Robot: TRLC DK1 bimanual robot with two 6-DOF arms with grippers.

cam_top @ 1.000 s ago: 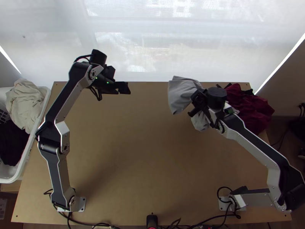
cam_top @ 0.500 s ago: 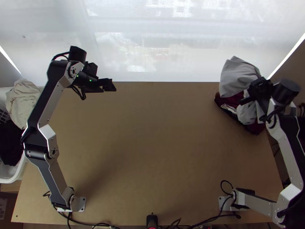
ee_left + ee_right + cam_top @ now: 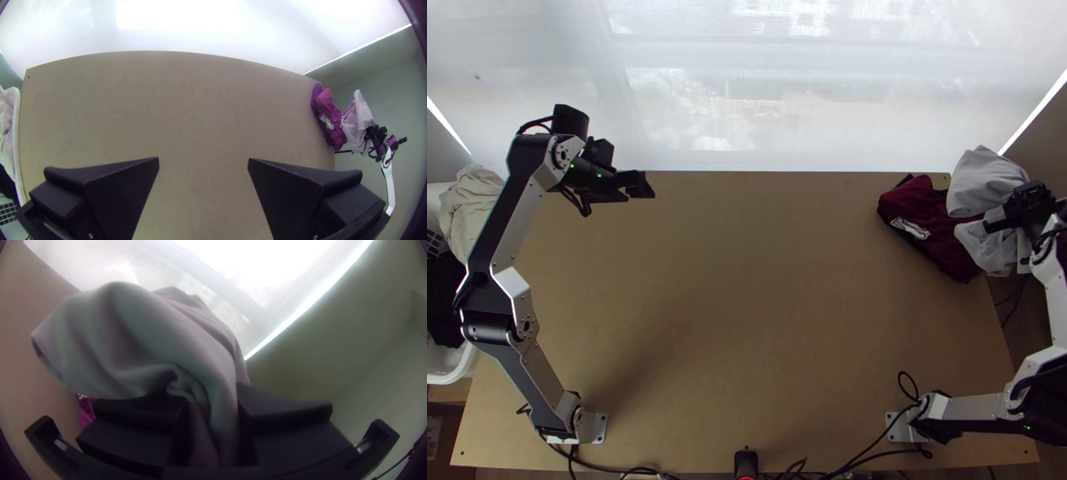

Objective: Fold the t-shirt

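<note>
left gripper [image 3: 640, 186]: 2 fingers wide apart | right gripper [image 3: 998, 222]: clamped on 1 bunched grey cloth [image 3: 985, 186] | table [image 3: 747, 320]: 1 dark red cloth [image 3: 927, 212], far right corner

Place: I'd call this a robot test station set up in an indoor room; home, office or lab, I can't tell.
Table: I have a light wooden top [image 3: 747, 320], with the arms' metal base plates [image 3: 599, 428] on it near one edge.
Cables: black leads [image 3: 859, 462] run loosely along that same edge.
Window: brightness comes at me through a pale, sheer blind [image 3: 707, 88].
Wall: plain [image 3: 378, 360], meeting the blind.
Basket: white plastic [image 3: 17, 111], holding clothes [image 3: 467, 204], a homely touch beside my table.
</note>
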